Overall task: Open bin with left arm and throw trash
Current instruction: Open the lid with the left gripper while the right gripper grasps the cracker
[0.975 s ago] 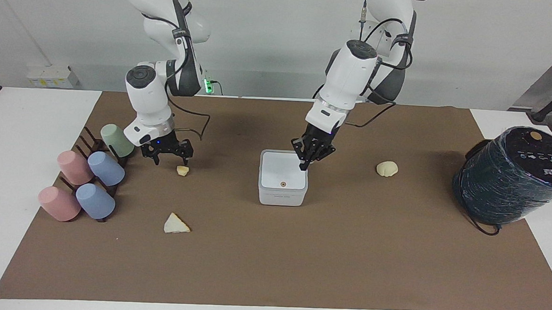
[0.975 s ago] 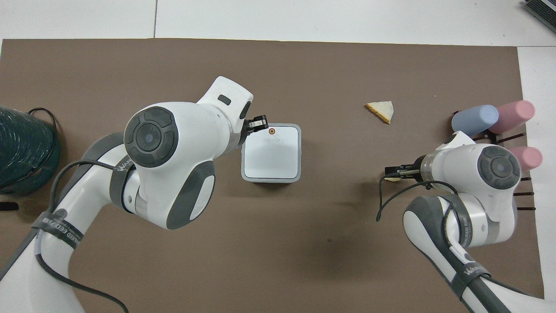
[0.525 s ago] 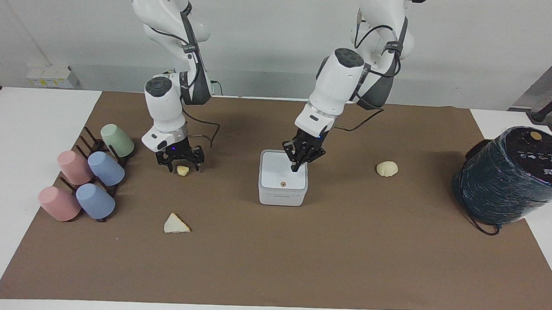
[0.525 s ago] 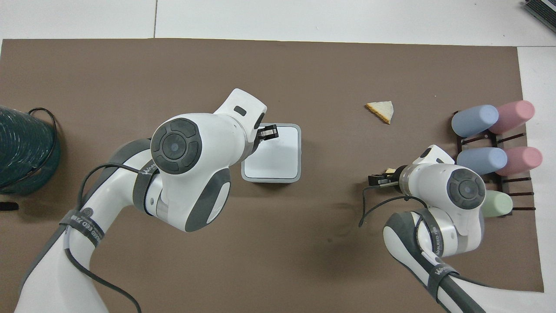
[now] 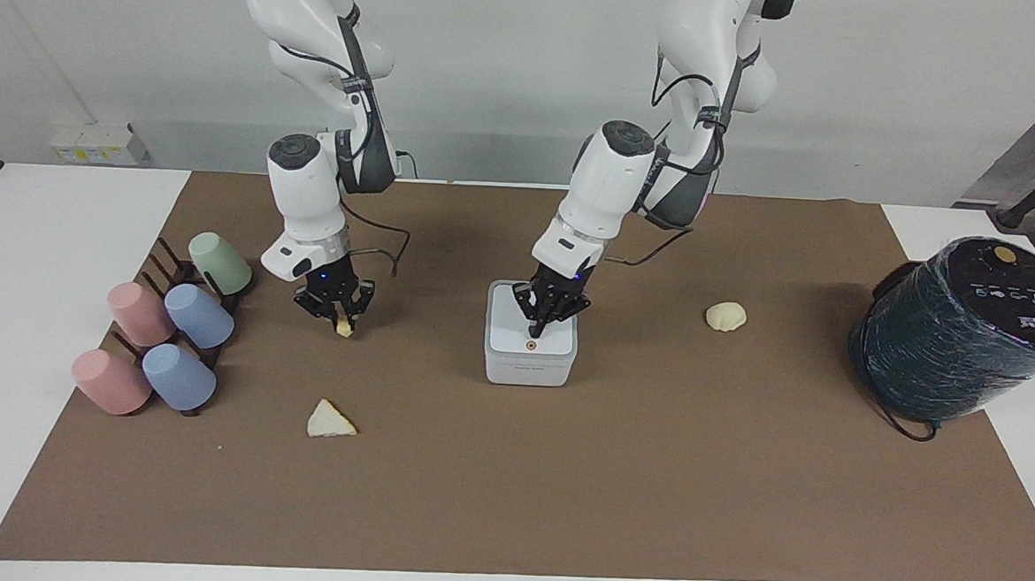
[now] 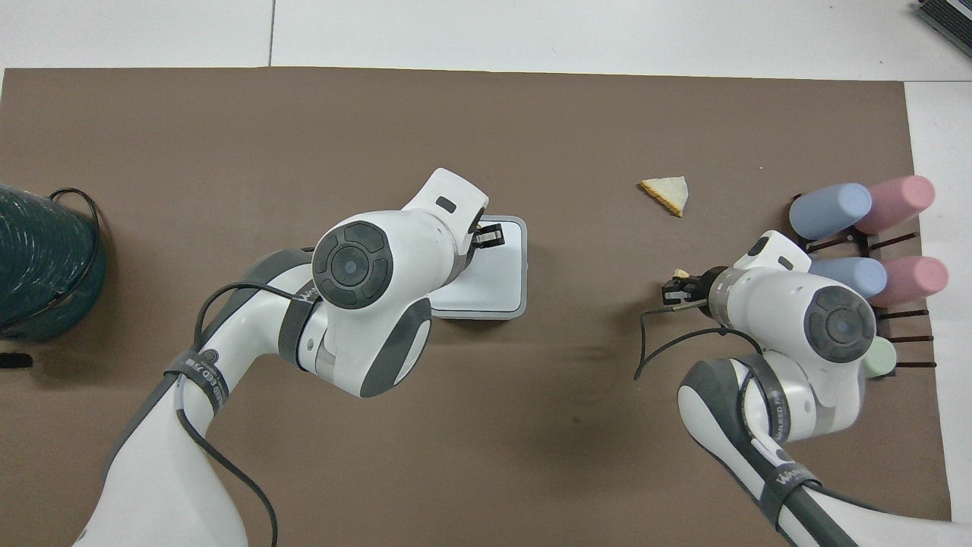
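Observation:
The white bin (image 5: pixel 529 373) sits mid-mat with its lid down; it also shows in the overhead view (image 6: pixel 497 285). Its brown button (image 5: pixel 532 346) is on the lid's edge farthest from the robots. My left gripper (image 5: pixel 537 330) is shut, tips pointing down just over the lid, close to the button; it also shows from overhead (image 6: pixel 492 235). My right gripper (image 5: pixel 339 315) is closing on the tiny nugget (image 5: pixel 343 326) at mat level toward the right arm's end. The wedge (image 5: pixel 330 421) lies farther from the robots. The shell piece (image 5: pixel 725 316) lies beside the bin toward the left arm's end.
A rack of pastel cups (image 5: pixel 165 330) lies at the right arm's end of the mat, beside my right gripper. A big dark plastic-wrapped cylinder (image 5: pixel 967 332) stands at the left arm's end. The brown mat (image 5: pixel 560 488) covers the table's middle.
My left gripper moved over the lid from its corner toward the button and lower. My right gripper came down around the nugget and is closing on it.

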`<state>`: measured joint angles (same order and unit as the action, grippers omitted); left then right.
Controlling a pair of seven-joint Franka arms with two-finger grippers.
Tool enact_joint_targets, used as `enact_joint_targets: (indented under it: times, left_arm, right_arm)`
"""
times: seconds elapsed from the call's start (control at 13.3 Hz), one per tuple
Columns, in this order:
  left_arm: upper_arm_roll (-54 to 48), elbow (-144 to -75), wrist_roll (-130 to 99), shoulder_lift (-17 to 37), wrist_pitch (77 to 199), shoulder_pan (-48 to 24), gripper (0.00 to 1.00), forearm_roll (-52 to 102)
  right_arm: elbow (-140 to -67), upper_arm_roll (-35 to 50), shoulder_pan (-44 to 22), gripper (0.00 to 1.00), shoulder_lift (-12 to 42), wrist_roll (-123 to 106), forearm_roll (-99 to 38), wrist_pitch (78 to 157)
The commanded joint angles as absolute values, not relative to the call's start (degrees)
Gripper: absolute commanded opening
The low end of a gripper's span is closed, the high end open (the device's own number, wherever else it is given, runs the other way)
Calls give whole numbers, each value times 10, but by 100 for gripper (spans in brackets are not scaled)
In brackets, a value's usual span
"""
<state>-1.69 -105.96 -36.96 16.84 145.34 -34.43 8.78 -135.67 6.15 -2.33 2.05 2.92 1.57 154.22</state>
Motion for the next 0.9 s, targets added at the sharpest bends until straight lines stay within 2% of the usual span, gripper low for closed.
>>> enact_joint_targets:
  times: [0.0,0.15,0.3,0.45,0.67,0.82]
  left_arm:
    - [-8,-1067,-381,191,1480,-363,0,96]
    - [-7,-1065,-381,194,1476,-367,0,96]
    - [-6,-1054,-381,192,1457,-365,0,96]
    - [-4,-1022,-380,185,1394,-357,0,95]
    - [-1,-918,-374,183,1239,-317,0,88]
    - [-1,-901,-368,173,1197,-288,0,84]
  right_arm:
    - [-1327,73,-32,0,-22,79,14,1501]
    - [-1267,74,-64,0,-15,131,14,1436]
    - [-1238,75,-78,0,-11,225,12,1403]
    - [-1228,75,-98,0,-11,326,12,1400]
    - [-1215,75,-124,0,-7,393,-34,1400]
    - [-1185,75,-135,0,10,395,-102,1400]
